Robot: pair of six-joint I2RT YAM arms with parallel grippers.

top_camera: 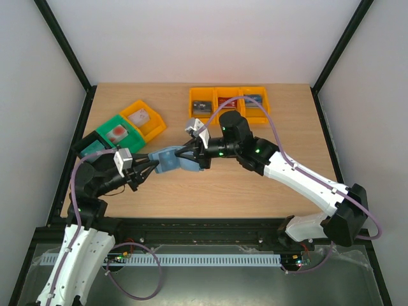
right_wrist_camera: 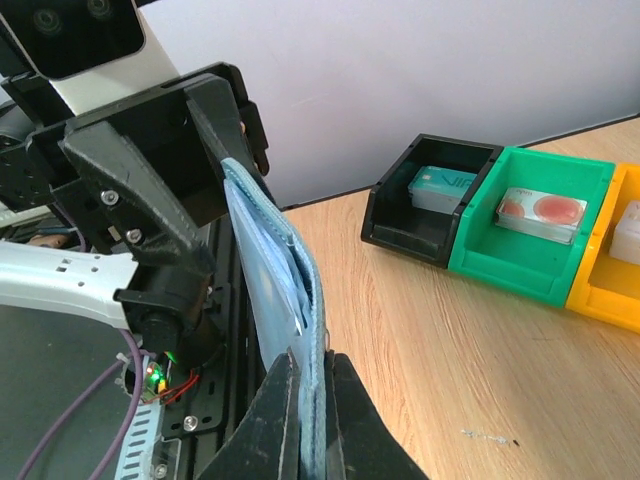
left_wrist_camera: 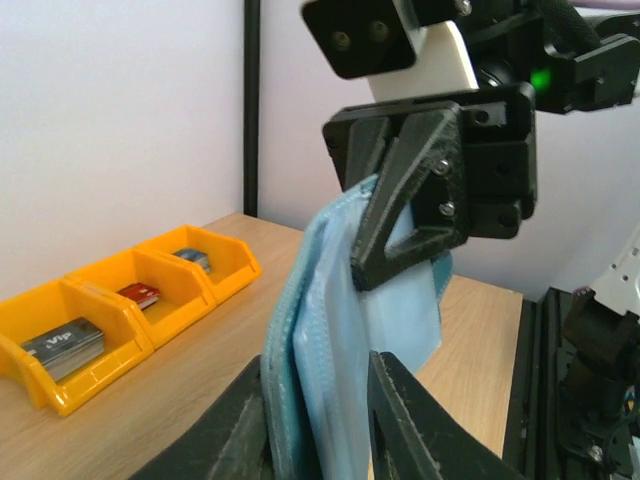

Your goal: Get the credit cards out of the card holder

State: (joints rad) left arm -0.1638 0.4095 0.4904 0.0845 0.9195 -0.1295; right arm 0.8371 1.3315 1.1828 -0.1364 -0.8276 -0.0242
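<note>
The card holder [top_camera: 169, 160] is held up in the air over the counter [top_camera: 255, 191]. It is a bit left of the middle, about halfway between the near edge and the far edge. It is blue and stands on its edge, with 1 gripper at each end.

The left gripper [top_camera: 145, 169] is at the end nearer the left edge. Its fingers [left_wrist_camera: 240, 425] are a little apart. The card holder is between them, but the gripper has not closed on it yet.

The right gripper [top_camera: 190, 155] has the other end. Its fingers [right_wrist_camera: 280, 420] are almost together and pinch a thin edge of the card holder.

No card can be seen sticking out of the card holder.

The credit cards [top_camera: 201, 108] that can be seen lie in bins. 3 orange bins [top_camera: 228, 109] sit side by side at the far edge, just right of the middle. They hold a grey card [left_wrist_camera: 62, 347], a red card [left_wrist_camera: 138, 295] and a dark card [left_wrist_camera: 190, 258], 1 in each.

3 more bins sit in a slanted row near the far left corner. The black bin [right_wrist_camera: 395, 215] holds a teal card [right_wrist_camera: 440, 185]. The green bin [right_wrist_camera: 500, 265] beside it holds a white card with red spots [right_wrist_camera: 540, 212]. Next to that is an orange bin [top_camera: 152, 129] with a pale card [top_camera: 141, 117] in it.
</note>
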